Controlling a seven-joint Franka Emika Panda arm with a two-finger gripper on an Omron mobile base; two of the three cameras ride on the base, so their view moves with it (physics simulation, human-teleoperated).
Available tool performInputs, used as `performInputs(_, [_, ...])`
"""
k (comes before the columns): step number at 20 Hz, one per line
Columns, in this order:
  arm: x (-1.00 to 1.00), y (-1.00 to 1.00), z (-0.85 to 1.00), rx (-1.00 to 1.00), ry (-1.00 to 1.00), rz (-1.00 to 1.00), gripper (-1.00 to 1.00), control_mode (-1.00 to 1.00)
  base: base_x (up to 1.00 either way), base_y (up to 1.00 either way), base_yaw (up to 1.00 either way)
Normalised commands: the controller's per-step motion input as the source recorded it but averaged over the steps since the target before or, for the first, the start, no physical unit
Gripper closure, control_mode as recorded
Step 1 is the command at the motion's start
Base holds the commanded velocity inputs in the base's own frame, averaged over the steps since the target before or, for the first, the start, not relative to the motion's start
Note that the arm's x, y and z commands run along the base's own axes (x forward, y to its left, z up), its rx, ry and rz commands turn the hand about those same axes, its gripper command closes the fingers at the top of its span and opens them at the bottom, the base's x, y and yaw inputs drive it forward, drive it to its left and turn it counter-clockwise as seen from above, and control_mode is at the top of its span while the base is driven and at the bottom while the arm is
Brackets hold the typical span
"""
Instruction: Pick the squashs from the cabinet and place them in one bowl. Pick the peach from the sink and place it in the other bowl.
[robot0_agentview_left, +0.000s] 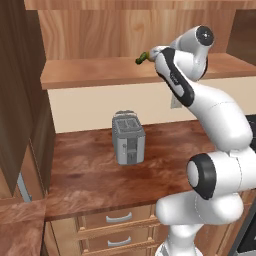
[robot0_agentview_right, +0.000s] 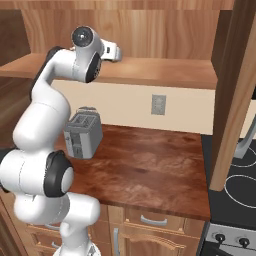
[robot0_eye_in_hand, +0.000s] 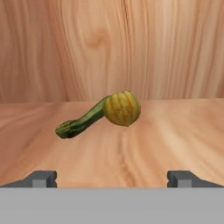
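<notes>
**Clerk:** Dark two-finger gripper (robot0_eye_in_hand: 112, 178), item one: its tips stand wide apart at the bottom of the hand view, nothing between them, nothing touched.

**Checker:** Contents ahead of it?

**Clerk:** Item two, the squashes. One rounded yellow-orange ribbed squash (robot0_eye_in_hand: 122, 108) and one elongated dark green squash (robot0_eye_in_hand: 81, 122). Both lie on the light reddish-brown plank shelf (robot0_eye_in_hand: 175, 131) of the wooden wall cabinet (robot0_agentview_left: 100, 30), toward the shelf's back edge, close to the grained back panel. They appear to touch, the green one's far end meeting the yellow one.

**Checker:** Bearing from the gripper?

**Clerk:** Straight ahead along the shelf, well apart from the tips. The yellow one sits about on the centre line; the green one trails off to the view's left. Its long axis runs slantwise, neither along nor square across the line between the tips. In my judgement the hand must travel forward first, and a wrist turn would suit the green one.

**Checker:** Surroundings?

**Clerk:** From the left base view, the green squash (robot0_agentview_left: 142, 58) peeks past the white wrist at the shelf. Below, a grey metal two-slot toaster (robot0_agentview_left: 128, 137) stands near the back edge of the reddish-brown wooden counter (robot0_agentview_left: 85, 175). A black stovetop (robot0_agentview_right: 235, 190) adjoins the counter's right end.

**Checker:** Progress?

**Clerk:** Judged early: both squashes not yet picked.
</notes>
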Motion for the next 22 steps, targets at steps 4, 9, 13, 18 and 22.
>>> performInputs(4, [0.28, 0.00, 0.00, 0.00, 0.04, 0.00, -1.00, -1.00, 0.00, 0.00, 0.00])
performInputs(9, [0.23, 0.00, 0.00, 0.00, 0.03, 0.00, -1.00, -1.00, 0.00, 0.00, 0.00])
performInputs(13, [0.28, 0.00, 0.00, 0.00, 0.04, 0.00, -1.00, -1.00, 0.00, 0.00, 0.00])
performInputs(18, [0.26, 0.00, -0.03, 0.00, 0.00, 0.00, -1.00, -1.00, 0.00, 0.00, 0.00])
performInputs(22, [0.29, -0.06, 0.00, 0.00, 0.00, 0.00, -1.00, -1.00, 0.00, 0.00, 0.00])
